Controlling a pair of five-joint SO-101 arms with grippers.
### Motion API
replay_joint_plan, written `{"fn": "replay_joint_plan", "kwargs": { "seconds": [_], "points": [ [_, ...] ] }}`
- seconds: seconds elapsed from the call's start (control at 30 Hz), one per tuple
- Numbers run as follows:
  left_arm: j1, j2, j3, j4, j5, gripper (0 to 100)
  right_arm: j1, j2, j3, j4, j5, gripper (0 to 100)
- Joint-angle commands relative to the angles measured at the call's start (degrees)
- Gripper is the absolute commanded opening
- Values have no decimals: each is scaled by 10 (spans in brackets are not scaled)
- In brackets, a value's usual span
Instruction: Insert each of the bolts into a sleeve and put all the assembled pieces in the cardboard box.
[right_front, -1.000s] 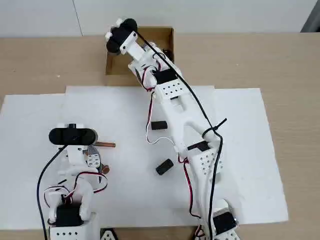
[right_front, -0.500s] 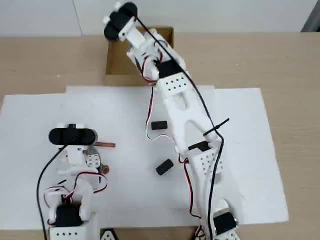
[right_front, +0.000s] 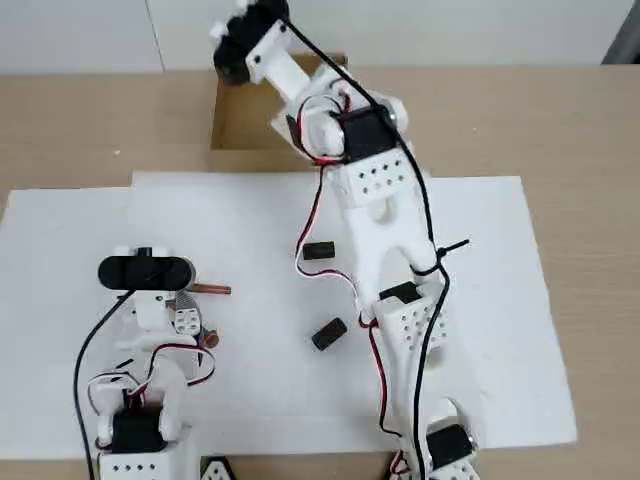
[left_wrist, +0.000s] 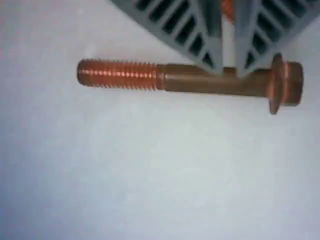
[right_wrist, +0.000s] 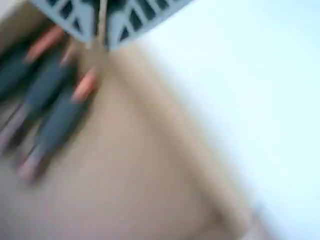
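Right end effector (right_wrist: 102, 42) narrowly closed over cardboard box (right_front: 235, 125), loose sleeves (right_front: 318, 250) on paper (right_front: 230, 220)

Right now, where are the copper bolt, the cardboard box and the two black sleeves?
copper bolt (left_wrist: 185, 82), left wrist view, smooth shank.
cardboard box (right_front: 240, 120), high view, bare floor.
far black sleeve (right_front: 318, 250), high view, middle.
near black sleeve (right_front: 329, 333), high view, middle.

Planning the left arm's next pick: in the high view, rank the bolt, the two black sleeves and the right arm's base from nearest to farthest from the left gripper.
1. The bolt, right at the left gripper.
2. The upper sleeve and lower sleeve, between the two arms: too close to call.
3. The right arm's base, bottom right of the view.
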Motion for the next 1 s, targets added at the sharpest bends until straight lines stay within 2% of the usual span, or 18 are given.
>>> {"fn": "replay_joint_plan", "kwargs": {
  "seconds": [0.0, 0.2, 0.33, 0.47, 0.6, 0.7, 0.83, 0.97],
  "points": [
    [2, -6, -4, 2, -2, 6, 6, -16, -37, 33, 3, 2],
    [2, -6, -4, 2, -2, 6, 5, -17, -36, 42, 3, 2],
    [2, -6, -4, 2, -2, 6, 5, -17, -34, 46, -43, 2],
    [2, -6, -4, 3, -2, 6, 1, -19, 10, 48, -52, 2],
    [1, -6, -4, 3, -2, 6, 1, -89, 119, 48, -53, 4],
    [0, -6, -4, 3, -2, 6, 1, -175, 265, 43, -47, 5],
    [0, -6, -4, 3, -1, 6, 2, -265, 455, 34, -4, 5],
    [0, -6, -4, 3, -1, 6, 3, -285, 526, 32, 33, 13]
  ]
}}
